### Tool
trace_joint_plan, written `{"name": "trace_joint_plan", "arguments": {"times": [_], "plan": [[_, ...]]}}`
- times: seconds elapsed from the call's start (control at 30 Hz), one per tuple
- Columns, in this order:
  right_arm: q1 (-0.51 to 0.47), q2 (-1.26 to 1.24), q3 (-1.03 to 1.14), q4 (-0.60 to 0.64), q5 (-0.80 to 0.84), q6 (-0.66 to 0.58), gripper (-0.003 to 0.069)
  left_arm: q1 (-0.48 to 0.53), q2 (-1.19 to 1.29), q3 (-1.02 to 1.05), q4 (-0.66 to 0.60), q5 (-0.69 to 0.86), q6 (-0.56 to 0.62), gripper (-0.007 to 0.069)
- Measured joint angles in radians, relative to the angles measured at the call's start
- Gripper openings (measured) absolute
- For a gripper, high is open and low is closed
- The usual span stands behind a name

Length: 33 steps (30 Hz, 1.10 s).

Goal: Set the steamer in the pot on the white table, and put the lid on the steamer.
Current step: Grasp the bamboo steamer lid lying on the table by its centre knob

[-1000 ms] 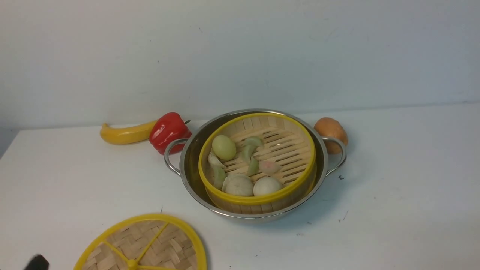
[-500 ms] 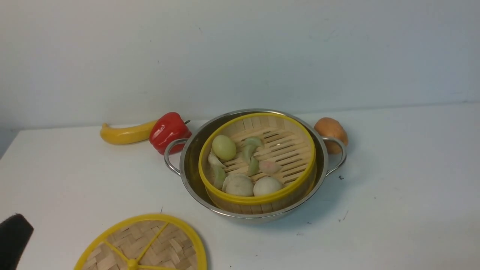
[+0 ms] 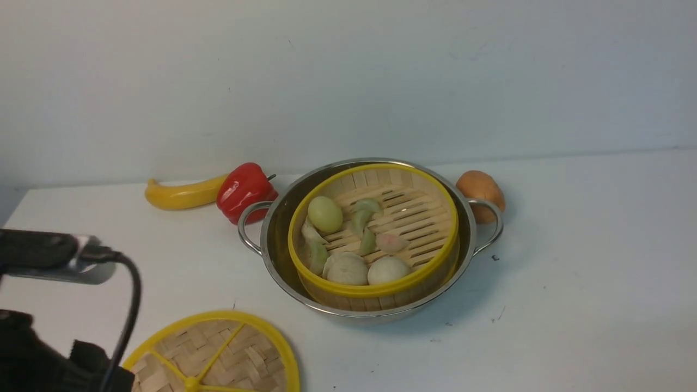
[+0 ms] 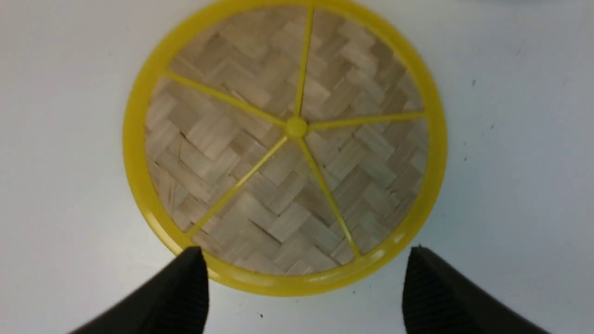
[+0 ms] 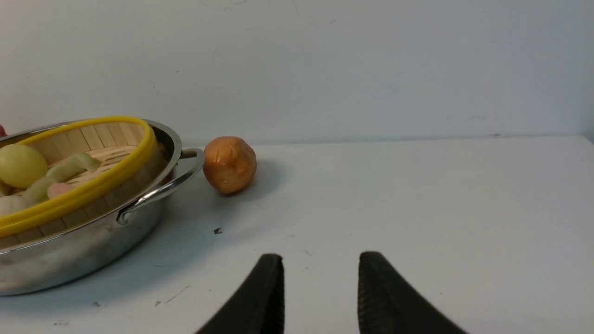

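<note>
The steamer [image 3: 414, 212], a bamboo basket with a yellow rim, sits inside the shiny steel pot [image 3: 469, 228] on the white table [image 3: 572, 272]. Buns and dumplings lie on its slatted floor. The lid [image 3: 218, 354] lies flat on the table near the front left, apart from the pot. My left gripper [image 4: 305, 251] hangs above the lid [image 4: 260, 153], open wide, its fingertips over the lid's near rim and touching nothing. In the front view my left arm [image 3: 38, 359] covers the lid's left edge. My right gripper [image 5: 321, 256] is open and empty, well above the table to the right of the pot [image 5: 93, 250].
A yellow banana [image 3: 182, 195] and a red pepper [image 3: 245, 190] lie behind the pot's left handle. A brown round potato [image 3: 479, 188] touches the right handle [image 5: 162, 185]. A pale wall runs along the table's back edge.
My left arm has come into the front view from the lower left corner and now reaches over the left part of the lid. Pot, steamer and lid have not moved.
</note>
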Motion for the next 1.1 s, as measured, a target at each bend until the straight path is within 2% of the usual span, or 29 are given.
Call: {"name": "trace_joint_plan", "arguments": {"times": [0.03, 0.1, 0.33, 0.43, 0.53, 0.73, 0.93, 1.1], "plan": [[0.0, 0.0, 0.0, 0.0, 0.0, 0.0, 0.0242, 0.0, 0.013, 0.0, 0.0, 0.0, 0.002, 0.0514], [0.0, 0.0, 0.0, 0.0, 0.0, 0.0, 0.0242, 0.0, 0.203, -0.018, 0.0, -0.005, 0.044, 0.0514], [0.0, 0.0, 0.0, 0.0, 0.0, 0.0, 0.0242, -0.003, 0.404, -0.062, -0.073, -0.044, 0.146, 0.0514], [0.0, 0.0, 0.0, 0.0, 0.0, 0.002, 0.0242, -0.035, 0.46, -0.066, -0.113, -0.134, 0.216, 0.0514], [0.0, 0.0, 0.0, 0.0, 0.0, 0.002, 0.0242, -0.098, 0.501, -0.066, -0.089, -0.202, 0.246, 0.0514], [0.0, 0.0, 0.0, 0.0, 0.0, 0.002, 0.0242, -0.208, 0.557, -0.067, 0.034, -0.272, 0.205, 0.0514], [0.0, 0.0, 0.0, 0.0, 0.0, 0.002, 0.0242, -0.224, 0.579, -0.067, 0.137, -0.294, 0.119, 0.0514], [0.0, 0.0, 0.0, 0.0, 0.0, 0.002, 0.0242, -0.224, 0.608, -0.067, 0.145, -0.302, 0.107, 0.051]]}}
